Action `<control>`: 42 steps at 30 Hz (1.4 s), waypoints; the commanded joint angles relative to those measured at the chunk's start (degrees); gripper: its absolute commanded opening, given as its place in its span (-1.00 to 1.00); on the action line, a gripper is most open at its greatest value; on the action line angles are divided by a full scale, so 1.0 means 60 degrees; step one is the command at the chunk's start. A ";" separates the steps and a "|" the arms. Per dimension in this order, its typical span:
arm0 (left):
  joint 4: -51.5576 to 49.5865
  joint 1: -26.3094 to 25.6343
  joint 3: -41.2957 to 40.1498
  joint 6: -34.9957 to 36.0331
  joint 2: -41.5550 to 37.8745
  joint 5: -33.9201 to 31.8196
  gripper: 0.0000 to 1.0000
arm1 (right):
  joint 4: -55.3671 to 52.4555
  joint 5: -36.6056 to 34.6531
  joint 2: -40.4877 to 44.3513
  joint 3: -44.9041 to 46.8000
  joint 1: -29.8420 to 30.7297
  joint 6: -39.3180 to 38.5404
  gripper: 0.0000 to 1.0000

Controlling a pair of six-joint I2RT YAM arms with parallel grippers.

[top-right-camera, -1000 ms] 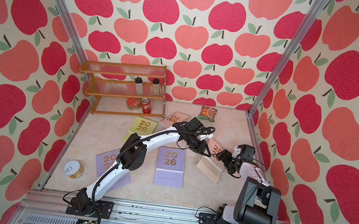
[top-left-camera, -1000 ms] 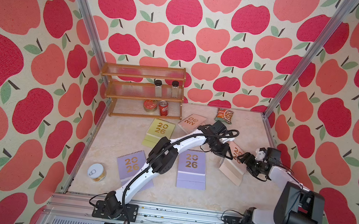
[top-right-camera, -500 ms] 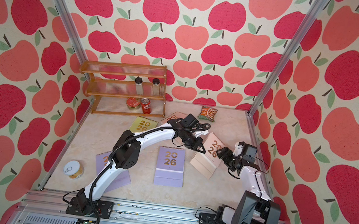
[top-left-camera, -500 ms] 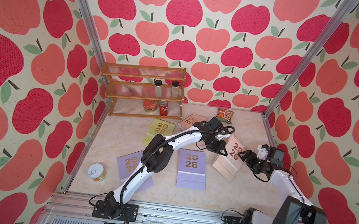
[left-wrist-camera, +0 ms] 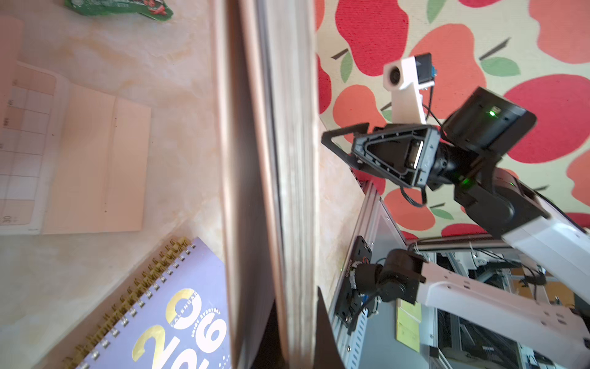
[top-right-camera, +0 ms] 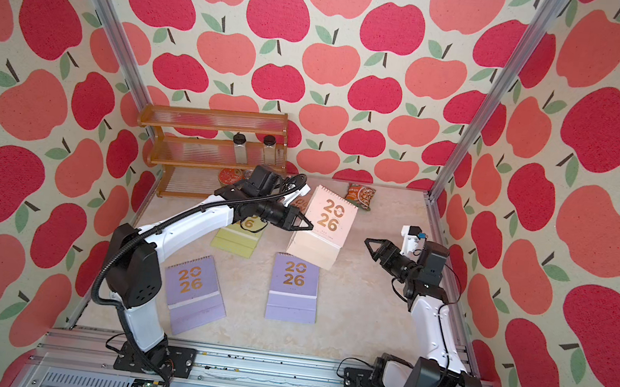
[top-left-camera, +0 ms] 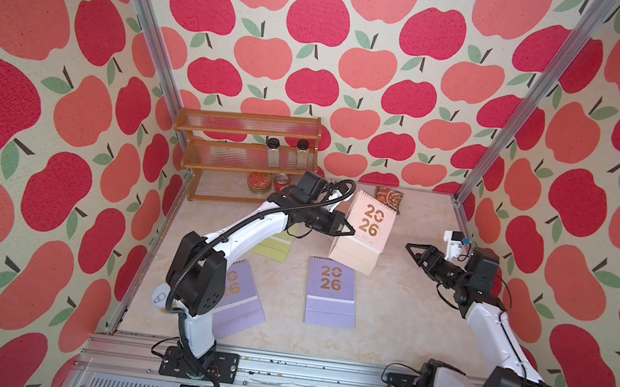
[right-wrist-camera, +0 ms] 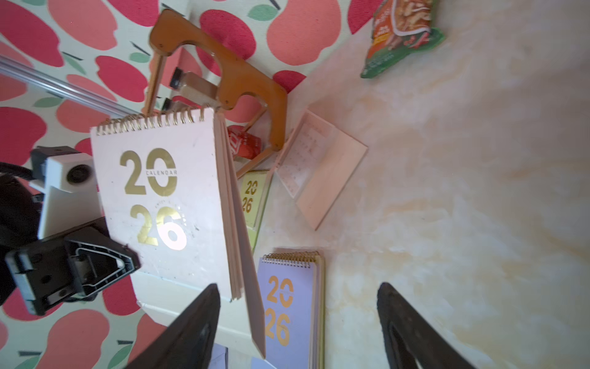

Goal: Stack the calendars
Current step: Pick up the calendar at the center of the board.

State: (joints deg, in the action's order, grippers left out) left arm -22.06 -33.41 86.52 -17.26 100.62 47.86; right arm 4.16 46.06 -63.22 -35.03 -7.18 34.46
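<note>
Left tool (top-left-camera: 347,229) clamped on upright peach-pink calendar (top-left-camera: 370,226), right tool (top-left-camera: 413,252) spread wide, clear of it

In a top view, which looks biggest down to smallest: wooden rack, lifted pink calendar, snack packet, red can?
1. rack
2. pink calendar, lifted nearer the camera, so somewhat flattered
3. snack packet, partly hidden behind the calendar
4. red can

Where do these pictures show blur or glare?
Left wrist view: the held peach calendar is too close, its edge a blurred band. Right wrist view: glare whitens the gold 6 on that calendar; the right gripper's fingertips are dark and soft. Both top views: sharp, evenly lit.
</note>
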 commanded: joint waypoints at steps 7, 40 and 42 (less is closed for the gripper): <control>0.2975 0.1357 -0.2487 -0.0773 -0.2000 0.2546 -1.00 | 0.3958 0.1565 -0.1001 -0.0447 0.2060 0.1757 0.57; 0.1263 0.1568 -0.2821 0.0606 -0.2685 0.2064 -0.79 | 0.6339 0.1250 -0.3112 -0.1243 0.4602 0.3120 -1.00; 0.0802 0.1630 -0.2749 0.0843 -0.2799 0.1499 -0.37 | 0.5294 0.1053 -0.2820 -0.1347 0.4595 0.2632 -1.00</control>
State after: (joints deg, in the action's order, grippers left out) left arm -11.99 -23.31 67.13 -16.73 86.78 59.92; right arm 46.48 56.45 -82.04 -41.47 20.29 55.48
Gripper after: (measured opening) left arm 0.233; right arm 0.136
